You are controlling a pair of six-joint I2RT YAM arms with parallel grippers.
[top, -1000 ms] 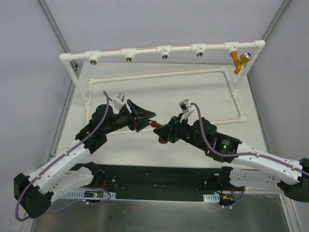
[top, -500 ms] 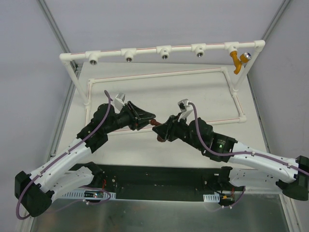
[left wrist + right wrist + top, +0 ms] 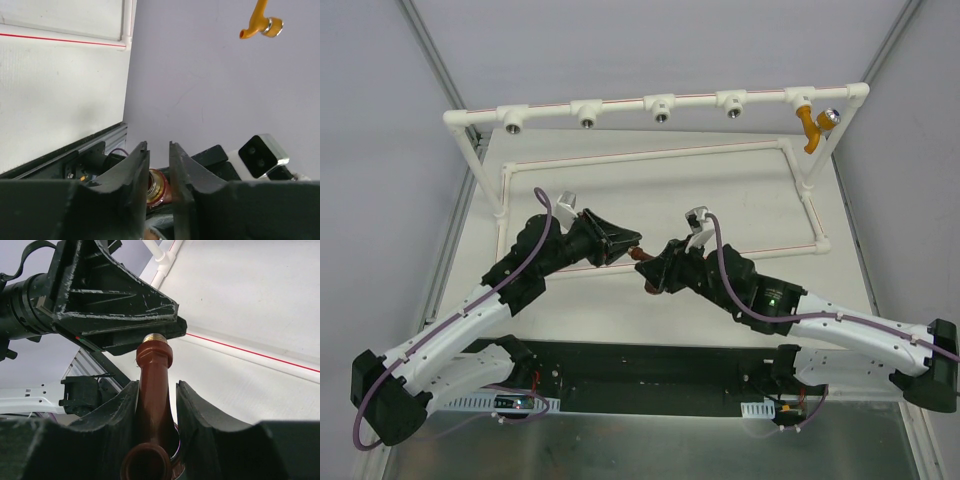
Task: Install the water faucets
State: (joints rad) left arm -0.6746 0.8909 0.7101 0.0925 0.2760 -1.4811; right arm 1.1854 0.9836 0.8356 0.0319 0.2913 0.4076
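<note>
The dark reddish-brown faucet [image 3: 638, 256] hangs in the air between both grippers over the table's near middle. My right gripper [image 3: 651, 267] is shut on its body; in the right wrist view the neck [image 3: 154, 385] rises between my fingers to a brass threaded end. My left gripper [image 3: 638, 239] stands rolled on its side, jaws a narrow gap apart. The threaded end and collar [image 3: 159, 187] are just beyond its fingers. The orange-yellow faucet [image 3: 810, 125] sits in the rightmost socket of the raised pipe rail; it also shows in the left wrist view [image 3: 260, 22].
The white pipe rail [image 3: 620, 104] at the back carries several empty metal-ringed sockets, such as one at its left end [image 3: 513, 122]. A low white pipe frame [image 3: 650, 152] lies on the white table [image 3: 720, 200]. Grey walls close in on both sides.
My right gripper and forearm have shifted a little left, closer to the left gripper. The faucet and the left gripper have stayed almost in place.
</note>
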